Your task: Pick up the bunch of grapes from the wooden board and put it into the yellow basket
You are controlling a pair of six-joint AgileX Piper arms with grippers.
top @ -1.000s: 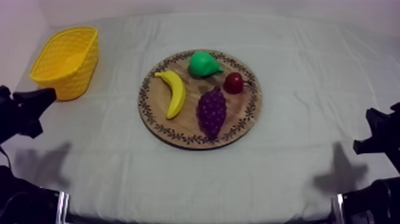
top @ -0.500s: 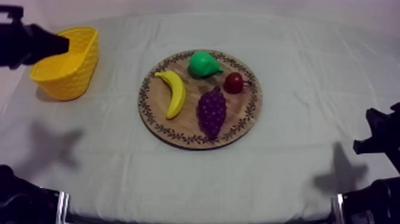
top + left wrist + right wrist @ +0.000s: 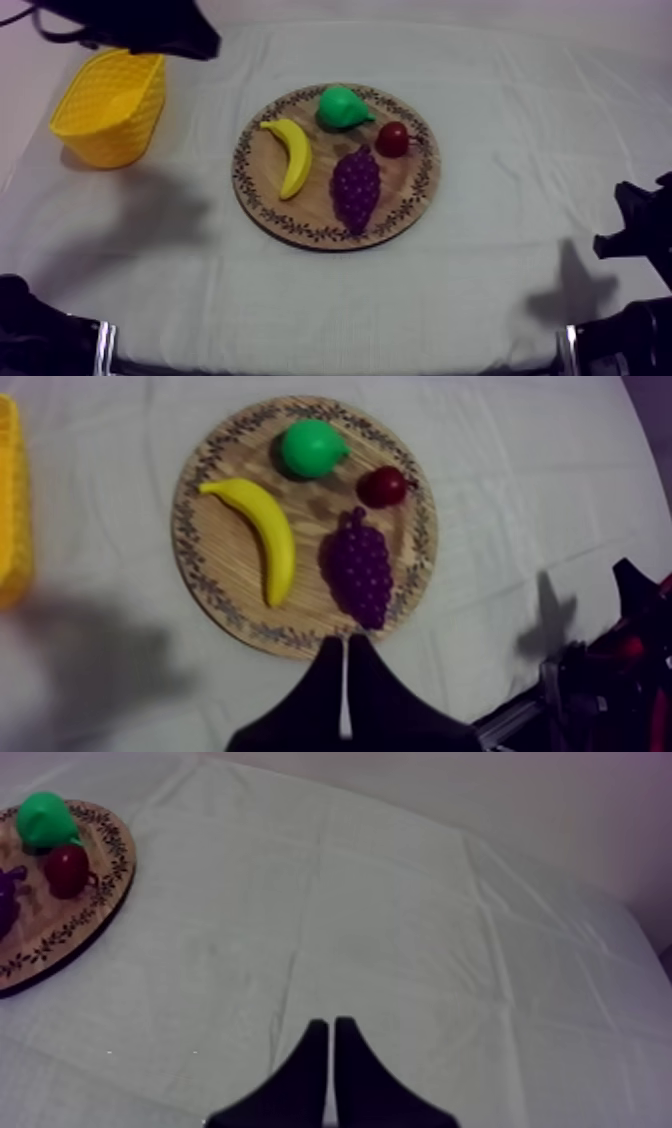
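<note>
Four toy fruits are lying on the round wooden board [image 3: 400, 190]. The bunch of grapes [image 3: 355, 187], purple, knobbly and tapering to a point, is resting on the board's near half, inside the patterned rim. The small red fruit [image 3: 392, 139], smooth and round, is sitting just beyond the grapes. The green pear [image 3: 342, 106] is sitting at the board's far edge. The curved yellow banana [image 3: 291, 155] is lying on the board's left half. The yellow basket [image 3: 110, 105], with ribbed woven-look walls, is standing well left of the board on the grey-white cloth [image 3: 500, 90]. The left gripper [image 3: 343, 648] is hanging high, left of the board near the basket, with its fingers pressed together into a narrow wedge. The right gripper [image 3: 330, 1027] is pointing over bare cloth right of the board, fingers likewise pressed together.
</note>
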